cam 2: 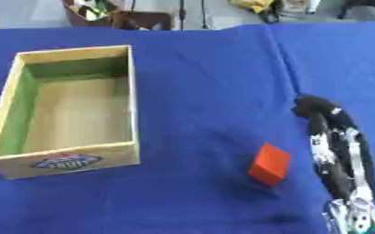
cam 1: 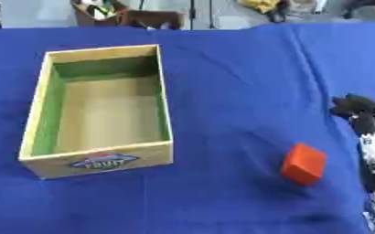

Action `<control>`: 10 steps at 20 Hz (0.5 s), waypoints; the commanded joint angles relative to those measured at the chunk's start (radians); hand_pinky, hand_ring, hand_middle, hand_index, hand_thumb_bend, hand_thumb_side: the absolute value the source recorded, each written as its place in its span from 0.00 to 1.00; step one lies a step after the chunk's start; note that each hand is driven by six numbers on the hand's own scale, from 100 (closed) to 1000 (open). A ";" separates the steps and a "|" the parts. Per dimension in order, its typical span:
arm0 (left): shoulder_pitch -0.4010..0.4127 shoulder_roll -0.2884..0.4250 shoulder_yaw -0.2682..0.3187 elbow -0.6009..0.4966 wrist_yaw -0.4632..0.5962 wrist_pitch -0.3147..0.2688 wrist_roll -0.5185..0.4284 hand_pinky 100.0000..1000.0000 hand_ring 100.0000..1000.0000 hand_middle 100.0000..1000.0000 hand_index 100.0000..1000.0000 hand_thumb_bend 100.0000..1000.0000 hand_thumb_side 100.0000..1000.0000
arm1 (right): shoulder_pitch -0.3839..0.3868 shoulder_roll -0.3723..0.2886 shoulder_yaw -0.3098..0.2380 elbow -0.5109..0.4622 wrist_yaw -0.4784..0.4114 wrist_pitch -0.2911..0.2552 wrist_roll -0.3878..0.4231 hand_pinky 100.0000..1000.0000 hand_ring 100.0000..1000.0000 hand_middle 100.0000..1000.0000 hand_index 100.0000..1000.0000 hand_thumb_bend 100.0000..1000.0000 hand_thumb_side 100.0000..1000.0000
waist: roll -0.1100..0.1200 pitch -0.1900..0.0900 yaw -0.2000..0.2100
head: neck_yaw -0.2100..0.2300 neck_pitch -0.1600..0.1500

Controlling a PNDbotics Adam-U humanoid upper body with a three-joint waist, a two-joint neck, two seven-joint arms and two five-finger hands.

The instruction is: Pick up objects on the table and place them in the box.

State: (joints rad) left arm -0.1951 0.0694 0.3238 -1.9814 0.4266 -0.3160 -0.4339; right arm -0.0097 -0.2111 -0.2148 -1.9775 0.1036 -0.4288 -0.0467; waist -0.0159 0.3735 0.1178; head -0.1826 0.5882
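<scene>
A blue cloth (cam 1: pixel 222 68) covers the whole table, with only some clutter showing beyond its far edge. On the left stands an open wooden box (cam 1: pixel 165 109), long side running away from the robot, with green inner walls, a bare floor and a small printed label on its near face. Nothing lies inside it.

The one loose object in sight is an orange-red block (cam 2: pixel 269 164), resting on the cloth well to the right of the box and nearer the robot. It appears tipped onto an edge or corner rather than lying flat, though that is hard to tell for sure.

The right hand (cam 2: pixel 328 137) reaches in from the lower right, just beside the block on its right side but apart from it, fingers stretched forward and holding nothing. The left hand does not show in either view.

The step in hand looks like the approach to the block. To do it well, the hand should probably shift left until the block sits between thumb and fingers, then close across two opposite flat faces rather than corners, since a tilted block could roll or skid on the cloth if nudged. After that comes a lift clear of the box's right wall and a release over the open floor.
</scene>
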 commanded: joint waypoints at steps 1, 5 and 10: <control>-0.002 0.018 0.011 -0.019 -0.007 0.000 0.004 0.22 0.27 0.37 0.46 0.00 0.98 | 0.010 -0.065 -0.032 -0.023 0.162 -0.033 -0.014 0.74 0.80 0.59 0.81 0.05 1.00 | -0.002 -0.023 -0.004 | 0.004 0.003; 0.003 0.024 0.013 -0.019 -0.012 0.000 0.006 0.22 0.27 0.37 0.46 0.00 0.98 | 0.036 -0.148 -0.050 -0.023 0.533 -0.107 -0.047 0.75 0.79 0.65 0.84 0.32 1.00 | -0.007 -0.028 -0.015 | 0.011 0.009; 0.008 0.031 0.013 -0.019 -0.017 0.001 0.008 0.22 0.27 0.37 0.46 0.00 0.98 | 0.062 -0.209 -0.020 -0.023 0.884 -0.100 -0.104 0.79 0.83 0.74 0.89 0.45 1.00 | -0.012 -0.032 -0.025 | 0.016 0.014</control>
State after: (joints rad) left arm -0.1850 0.0792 0.3245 -1.9814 0.4128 -0.3145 -0.4290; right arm 0.0524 -0.3819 -0.2379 -1.9777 0.9100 -0.5306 -0.1378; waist -0.0283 0.3617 0.0933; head -0.1692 0.5977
